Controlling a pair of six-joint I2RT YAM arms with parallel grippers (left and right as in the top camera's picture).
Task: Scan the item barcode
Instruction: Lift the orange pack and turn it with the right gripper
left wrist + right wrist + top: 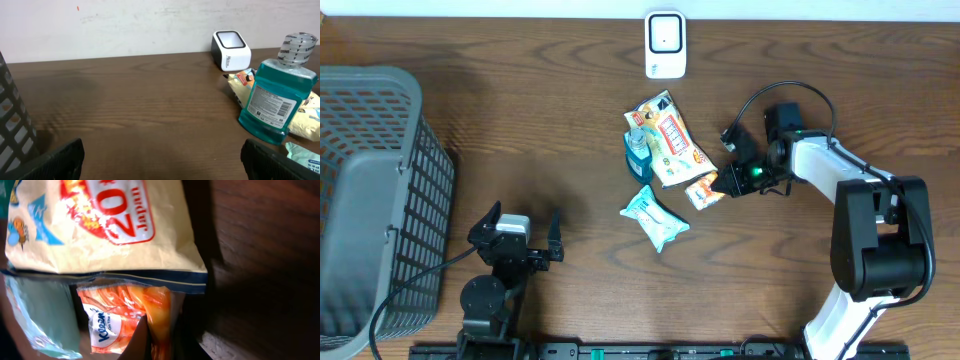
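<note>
**Right end effector**: the jaws are closed narrow on the right-hand edge of the orange packet. The packet lies on the counter. In the right wrist view the packet runs down between the fingers, with one dark finger against its face.

**Right arm**: it rises from the near right corner. The forearm bends leftward across the counter, and the wrist is low and points left toward the pile.

**Left end effector**: the jaws are spread to full width and hold nothing. It is raised near the near edge and faces the far edge.

**Item group:**
- The orange packet touches the lower right corner of the snack bag.
- The blue bottle stands upright at the bag's left side.
- The teal tissue pack lies just in front of the bag, near the orange packet but apart from it.

**Scanner**: it is white and sits at the far edge of the counter, behind the snack bag and well apart from the packet.

**Open room:**
- Bare counter runs from the pile leftward to the gray basket at the left edge.
- A narrower bare strip lies between the snack bag and the scanner.
</note>
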